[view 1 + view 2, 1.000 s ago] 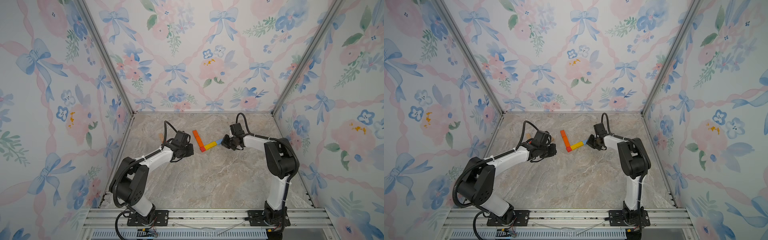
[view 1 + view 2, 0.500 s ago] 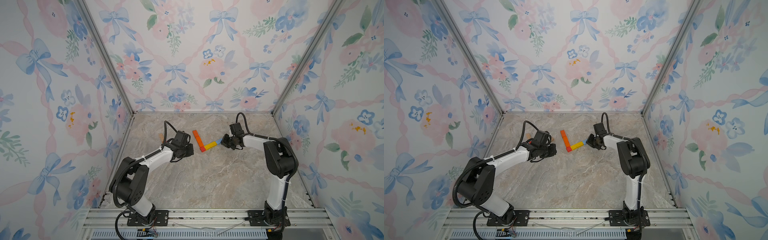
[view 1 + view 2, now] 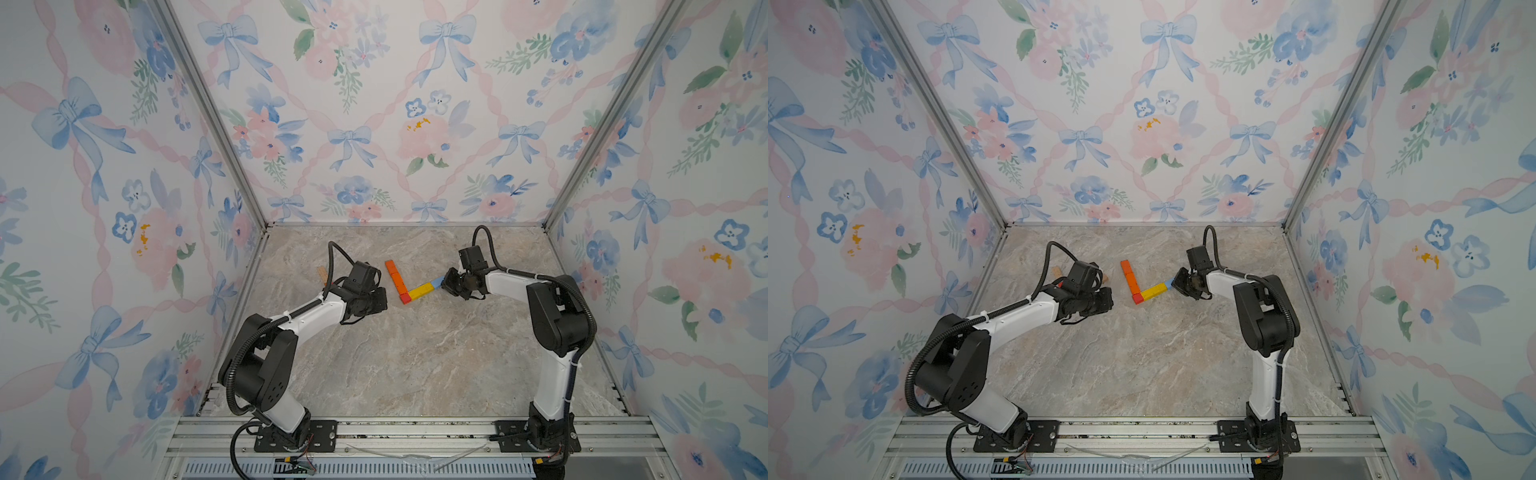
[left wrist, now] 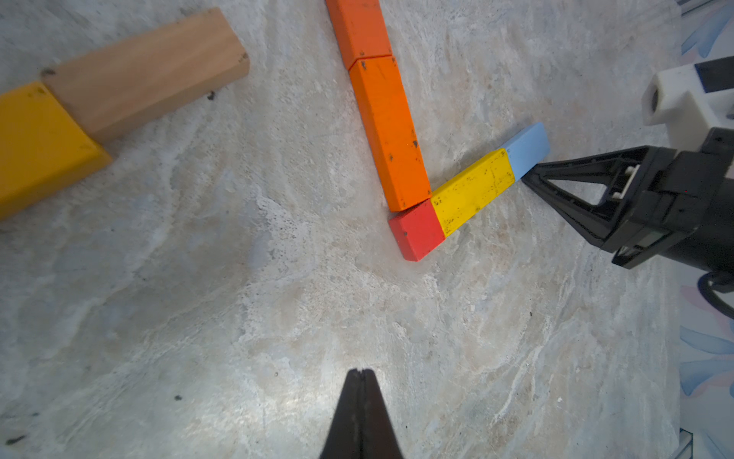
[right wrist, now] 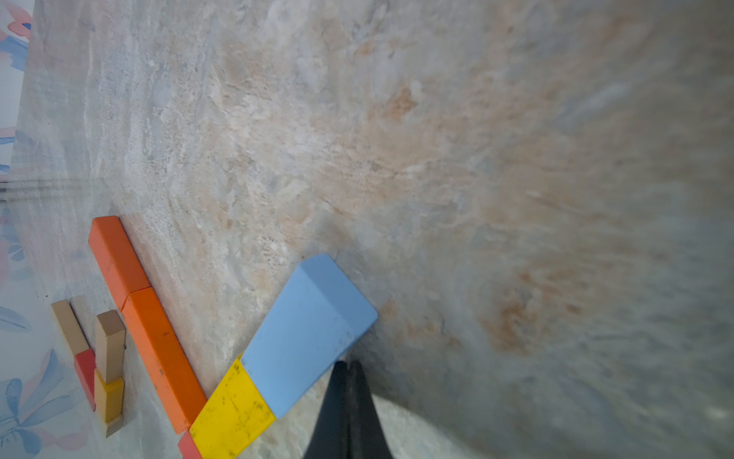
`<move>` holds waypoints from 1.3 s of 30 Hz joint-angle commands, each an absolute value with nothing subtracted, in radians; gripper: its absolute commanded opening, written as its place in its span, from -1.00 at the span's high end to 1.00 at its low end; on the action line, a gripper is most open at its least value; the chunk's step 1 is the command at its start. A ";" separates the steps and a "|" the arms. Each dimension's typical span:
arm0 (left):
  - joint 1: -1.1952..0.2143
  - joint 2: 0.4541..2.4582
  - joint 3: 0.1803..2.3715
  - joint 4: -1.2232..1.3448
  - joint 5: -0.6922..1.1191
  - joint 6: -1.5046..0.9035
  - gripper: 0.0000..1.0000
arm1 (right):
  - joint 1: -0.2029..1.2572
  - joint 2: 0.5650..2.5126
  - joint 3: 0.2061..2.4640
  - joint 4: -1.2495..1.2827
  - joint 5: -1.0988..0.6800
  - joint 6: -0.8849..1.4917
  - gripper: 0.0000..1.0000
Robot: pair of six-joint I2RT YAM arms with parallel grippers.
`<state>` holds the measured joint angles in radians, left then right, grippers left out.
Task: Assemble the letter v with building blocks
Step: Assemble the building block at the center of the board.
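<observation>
The building blocks form an angle on the marble floor. Two orange bars (image 3: 395, 276) lie end to end as one arm. A red square (image 3: 405, 298) sits at the corner, and a yellow bar (image 3: 419, 291) and a light blue block (image 3: 435, 283) make the other arm. My right gripper (image 5: 348, 362) is shut and empty, its tip against the long side of the light blue block (image 5: 306, 334). My left gripper (image 4: 360, 371) is shut and empty over bare floor, a short way from the red square (image 4: 417, 234).
Spare blocks lie to the left of the angle: a natural wood bar (image 4: 147, 75) end to end with a yellow block (image 4: 39, 143). Small wood, red and yellow pieces (image 5: 107, 345) show in the right wrist view. The left arm (image 3: 316, 311) hides most of them in both top views.
</observation>
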<state>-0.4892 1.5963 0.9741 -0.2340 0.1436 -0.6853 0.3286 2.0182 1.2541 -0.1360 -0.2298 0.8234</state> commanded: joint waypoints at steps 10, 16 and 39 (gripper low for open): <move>-0.482 1.598 0.952 -0.238 0.158 -0.697 1.00 | 0.360 2.028 1.226 -0.167 -0.226 0.845 1.00; -0.486 1.624 0.964 -0.238 0.170 -0.709 1.00 | 0.358 1.984 1.201 -0.182 -0.207 0.845 1.00; -0.542 1.839 1.043 -0.137 0.213 -0.816 1.00 | 0.328 1.732 1.024 -0.189 -0.143 0.837 1.00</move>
